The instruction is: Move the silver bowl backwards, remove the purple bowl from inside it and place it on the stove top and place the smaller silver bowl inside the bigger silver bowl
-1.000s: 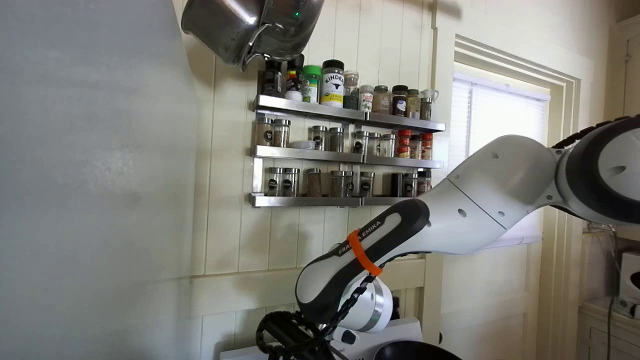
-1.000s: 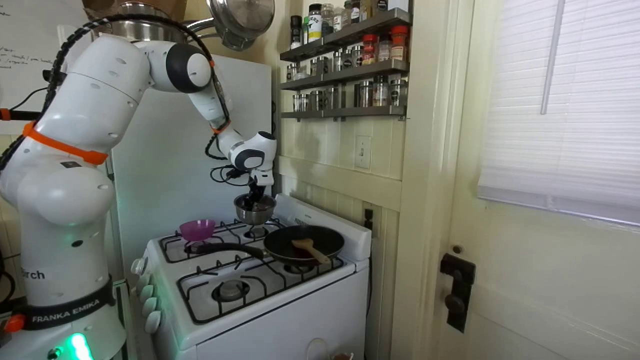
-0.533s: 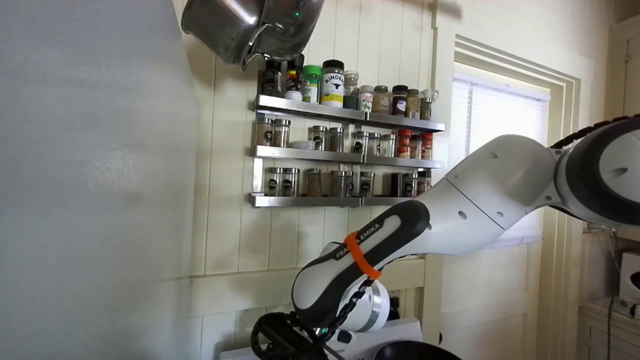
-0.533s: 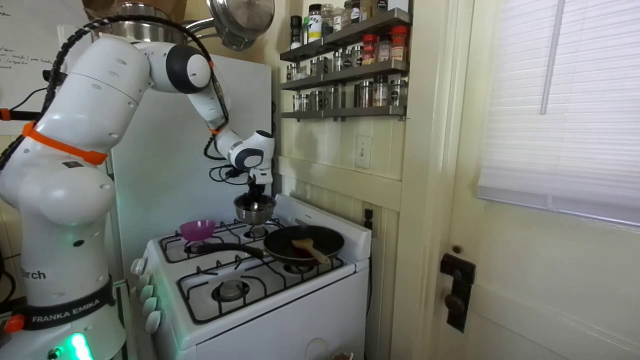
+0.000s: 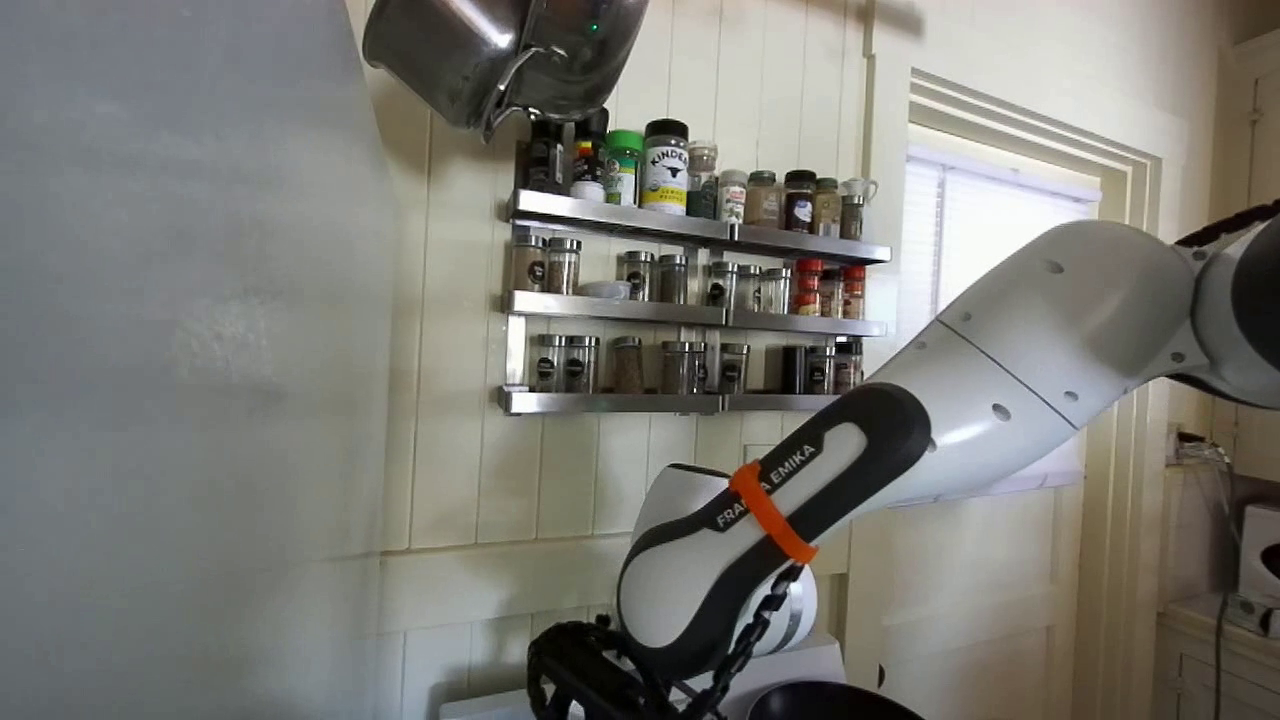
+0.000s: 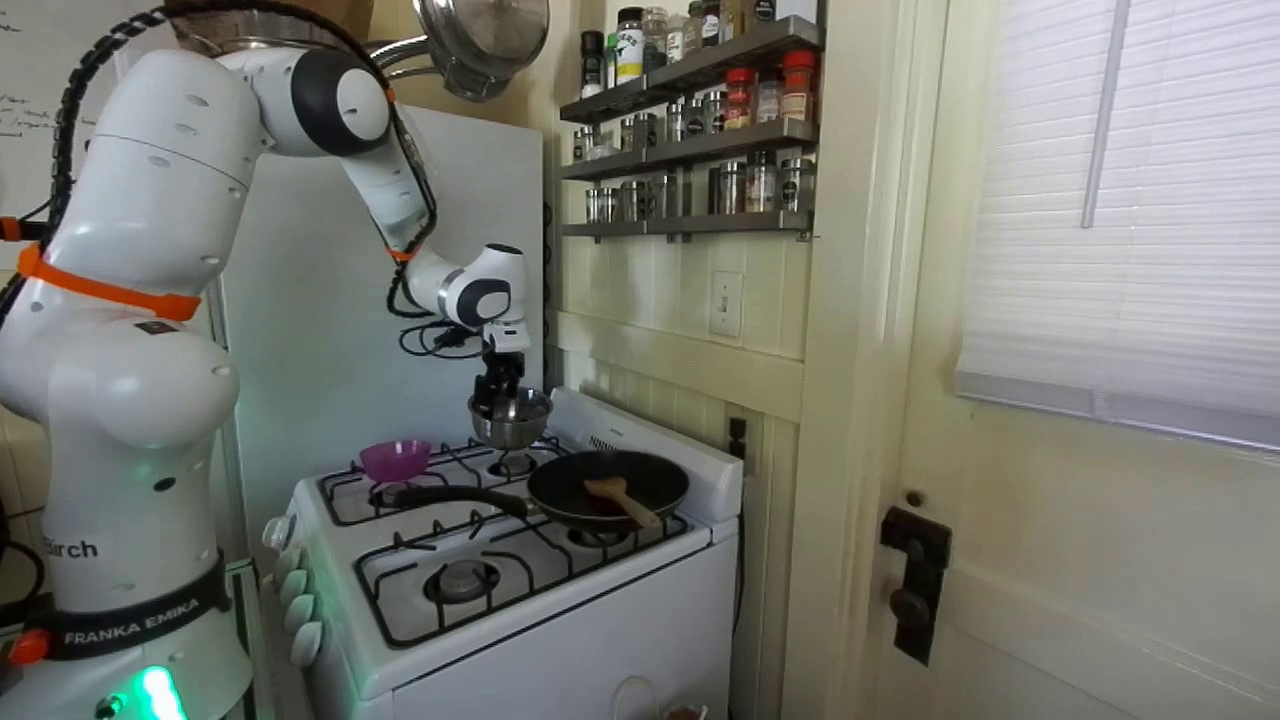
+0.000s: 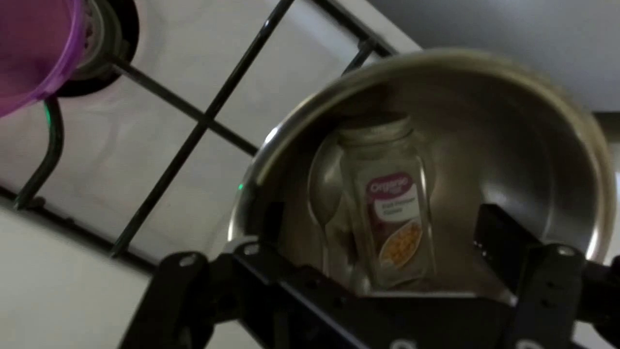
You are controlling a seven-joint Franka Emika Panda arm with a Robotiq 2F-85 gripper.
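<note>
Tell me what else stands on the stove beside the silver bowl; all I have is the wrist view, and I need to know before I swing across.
Observer: Out of your sight, a frying pan stands on the stove beside the silver bowl, as an exterior view shows.
Operator: The purple bowl is cut off at my left edge. Where does it stand?
Observer: In an exterior view it stands nearer the control knobs than the silver bowl does.
Operator: Anything behind the stove, higher up?
Observer: Yes, three rows of shelves on the wall, in both exterior views.
</note>
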